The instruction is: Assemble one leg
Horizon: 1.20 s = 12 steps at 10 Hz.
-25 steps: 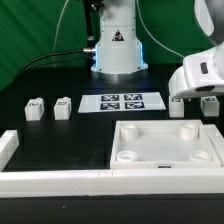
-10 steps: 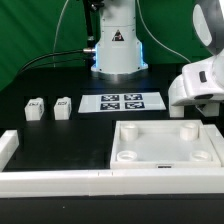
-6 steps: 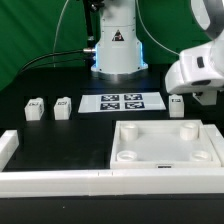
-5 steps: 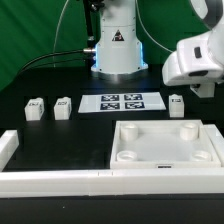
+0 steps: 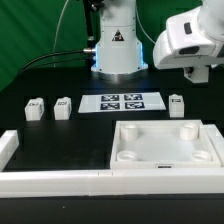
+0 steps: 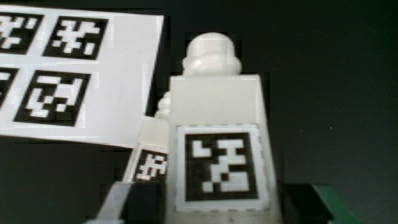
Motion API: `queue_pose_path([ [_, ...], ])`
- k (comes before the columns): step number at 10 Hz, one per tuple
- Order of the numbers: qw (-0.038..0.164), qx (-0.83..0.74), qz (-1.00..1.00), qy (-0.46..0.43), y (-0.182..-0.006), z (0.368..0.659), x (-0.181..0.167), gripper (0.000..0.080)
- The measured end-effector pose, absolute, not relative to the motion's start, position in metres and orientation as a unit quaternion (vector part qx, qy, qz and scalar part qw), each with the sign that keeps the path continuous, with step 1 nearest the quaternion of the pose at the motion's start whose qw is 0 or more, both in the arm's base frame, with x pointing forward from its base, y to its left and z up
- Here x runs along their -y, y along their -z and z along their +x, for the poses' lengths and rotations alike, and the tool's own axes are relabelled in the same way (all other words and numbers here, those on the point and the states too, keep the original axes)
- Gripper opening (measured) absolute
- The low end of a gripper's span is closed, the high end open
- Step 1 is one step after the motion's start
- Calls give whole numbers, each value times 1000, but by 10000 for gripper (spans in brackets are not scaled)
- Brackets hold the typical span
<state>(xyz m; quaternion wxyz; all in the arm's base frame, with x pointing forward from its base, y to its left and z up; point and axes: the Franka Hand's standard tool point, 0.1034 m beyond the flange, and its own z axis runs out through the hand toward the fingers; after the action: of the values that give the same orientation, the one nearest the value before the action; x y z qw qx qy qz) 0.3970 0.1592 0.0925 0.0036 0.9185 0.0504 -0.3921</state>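
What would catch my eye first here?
The big white gripper hangs high at the exterior view's right. In the wrist view, the leg it seems to grip fills the picture with its black-and-white tag. On the table, the large white panel lies in front of the marker board.

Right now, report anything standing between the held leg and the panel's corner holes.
Nothing visible blocks it. The pincer holds the leg above the table; the panel shows empty holes. A spare leg stands just beyond the panel's far rim, near the route: carry high.
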Motion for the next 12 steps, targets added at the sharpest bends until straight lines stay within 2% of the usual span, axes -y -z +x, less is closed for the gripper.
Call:
queue_pose_path([
  [1, -3, -49, 935, 352, -87, 407, -163, 291],
  [6, -24, -47, 993, 109, -90, 415, -162, 292],
  [10, -43, -64, 995, -60, -126, 456, -149, 292],
  [11, -41, -73, 995, -53, -128, 458, -144, 292],
  [12, -41, -74, 995, -50, -138, 473, -139, 292],
])
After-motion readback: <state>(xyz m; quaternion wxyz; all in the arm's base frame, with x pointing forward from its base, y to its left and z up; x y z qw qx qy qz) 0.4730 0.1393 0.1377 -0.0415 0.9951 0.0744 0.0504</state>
